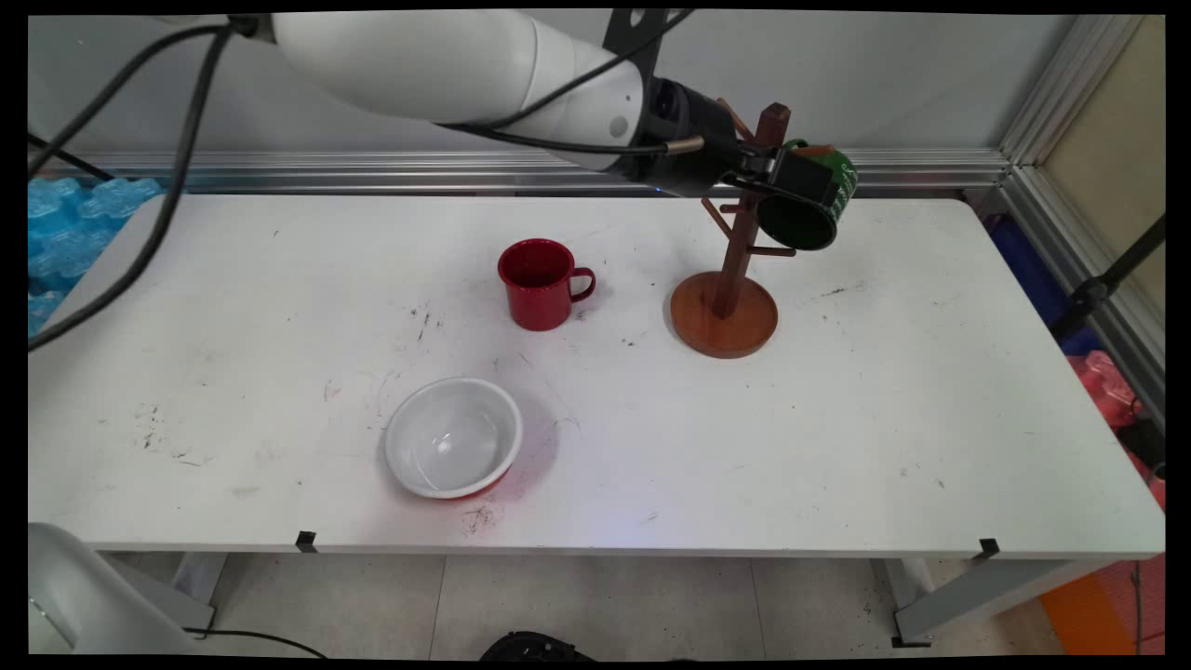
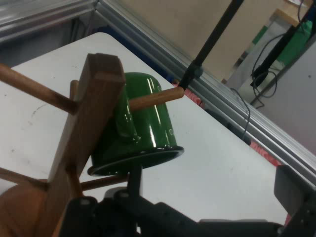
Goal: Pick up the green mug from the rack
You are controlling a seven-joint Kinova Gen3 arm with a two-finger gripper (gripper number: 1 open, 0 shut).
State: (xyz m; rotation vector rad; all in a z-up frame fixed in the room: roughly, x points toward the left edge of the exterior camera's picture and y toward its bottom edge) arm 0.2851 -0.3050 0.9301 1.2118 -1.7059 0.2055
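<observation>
The white bowl (image 1: 453, 436) sits near and left; the red mug (image 1: 540, 283) stands farther, beside the wooden mug tree (image 1: 732, 279); the green mug (image 1: 808, 203) hangs on an upper right peg, rim tilted. The gripper (image 1: 758, 169) is just beside it; it is open, its fingers not gripping the rim. A sideways pull could tip the tree.

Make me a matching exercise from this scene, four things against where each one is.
Things:
1 green mug
2 red mug
3 white bowl
4 end effector

Places:
A at the table's near side
B upright, left of the wooden mug tree
C hanging on the tree's peg
D at the tree's top, by the green mug

Pairs: 1-C, 2-B, 3-A, 4-D
</observation>
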